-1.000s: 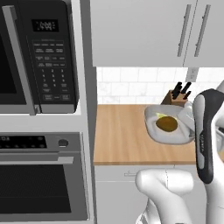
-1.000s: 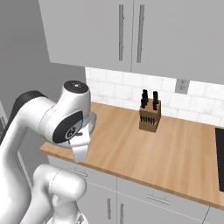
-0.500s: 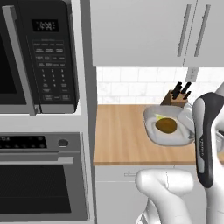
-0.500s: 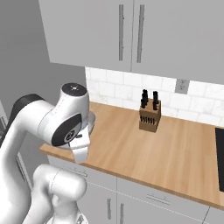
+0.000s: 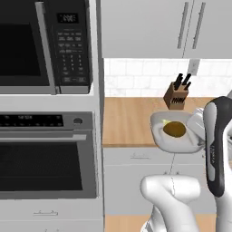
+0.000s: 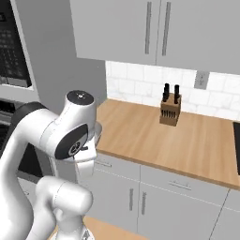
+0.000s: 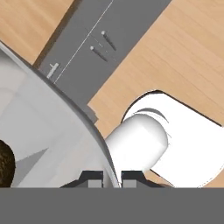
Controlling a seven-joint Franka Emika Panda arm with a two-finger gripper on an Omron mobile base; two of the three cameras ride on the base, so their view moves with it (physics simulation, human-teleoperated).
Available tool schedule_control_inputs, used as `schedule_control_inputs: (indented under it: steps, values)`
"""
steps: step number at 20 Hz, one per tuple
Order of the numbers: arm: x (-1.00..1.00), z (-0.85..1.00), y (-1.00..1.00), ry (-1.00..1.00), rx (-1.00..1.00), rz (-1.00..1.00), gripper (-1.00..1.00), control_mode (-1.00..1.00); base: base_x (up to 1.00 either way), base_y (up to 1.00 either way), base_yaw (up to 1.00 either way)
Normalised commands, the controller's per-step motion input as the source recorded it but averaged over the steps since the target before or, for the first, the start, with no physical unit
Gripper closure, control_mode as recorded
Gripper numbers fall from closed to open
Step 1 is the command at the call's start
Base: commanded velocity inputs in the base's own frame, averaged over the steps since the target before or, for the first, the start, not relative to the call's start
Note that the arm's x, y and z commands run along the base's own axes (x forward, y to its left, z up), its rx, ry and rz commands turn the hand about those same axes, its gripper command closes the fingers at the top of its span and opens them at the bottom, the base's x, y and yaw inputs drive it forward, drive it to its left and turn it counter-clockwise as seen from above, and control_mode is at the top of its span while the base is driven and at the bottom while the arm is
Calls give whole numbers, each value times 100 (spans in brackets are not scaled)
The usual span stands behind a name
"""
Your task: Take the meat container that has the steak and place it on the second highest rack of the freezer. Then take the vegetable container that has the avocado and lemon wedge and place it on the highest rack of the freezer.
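On the far left of the left base view we face the microwave (image 5: 45,45) and the wall oven (image 5: 47,158) below it; the freezer is not among the things before us, so we judge that there is some way to go before anything is shelved. What we carry is the vegetable container (image 5: 174,133), a pale shallow dish held in the air just off the front edge of the counter (image 5: 131,122). In it lies the avocado (image 5: 174,130), with the yellow-green tip of the lemon wedge (image 5: 166,122) showing behind it. We take this as the second half of the job under way; whether the steak is already on its rack we cannot tell.

In the hand view the gripper (image 7: 111,178) has its two dark tips pressed together on the rim of the container, so we judge the hold firm.

Further right, the knife block (image 5: 176,94) stands near the back wall, well apart from the dish. The lower cabinets (image 6: 154,197) are closed. The oven column stands closest on the left and would call for care when we swing.
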Motion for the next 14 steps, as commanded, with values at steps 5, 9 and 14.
schedule_control_inputs:
  steps: [5, 9, 14]
  values:
    - [0, 0, 0, 0, 0, 0, 100, 100, -77, 100, 30]
    - [0, 0, 0, 0, 0, 0, 100, 100, -17, 100, 53]
    - [0, 0, 0, 0, 0, 0, 100, 100, 16, 100, 40]
